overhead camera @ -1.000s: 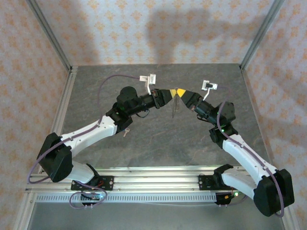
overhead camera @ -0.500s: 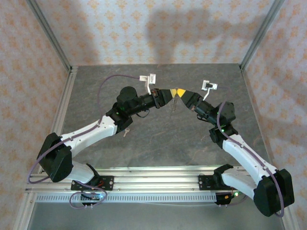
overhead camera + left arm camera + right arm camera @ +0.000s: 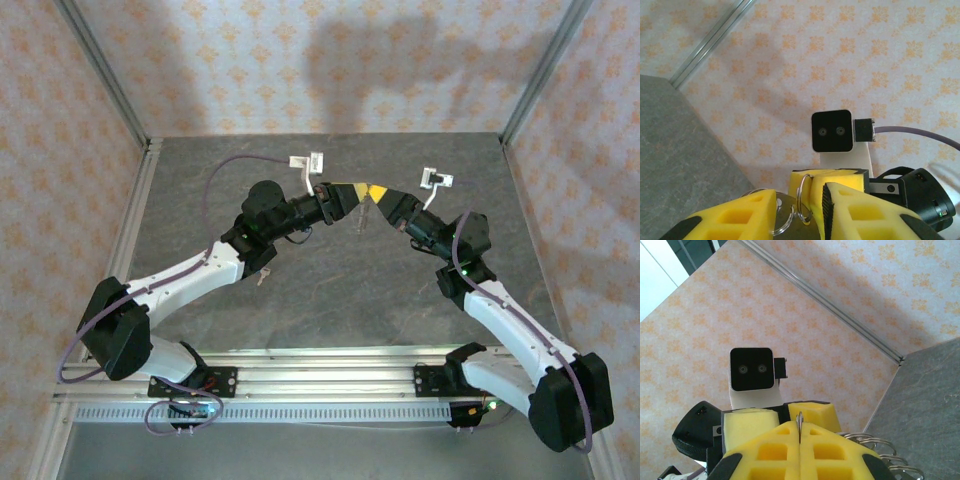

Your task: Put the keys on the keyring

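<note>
Grey stone-look surface [image 3: 330, 290], patterned walls. Item: keyring [image 3: 803, 199], which hung aloft toward 12 o'clock from the bases, clamped edge-on in the right gripper [image 3: 800, 436]. Left gripper [image 3: 355, 192] stood narrowly parted around it. Handling judged best: right rigid, left advancing slowly, square to the coil.

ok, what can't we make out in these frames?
- Left wrist: keyring partly hidden behind the jaws, so whether the left jaws grip it is unclear.
- Right wrist: keyring edge-on in the shut right jaws; wire loops beside it cut off below.
- Top view: keyring too small where the jaws meet; speck on the table by the left arm too small to name.
</note>
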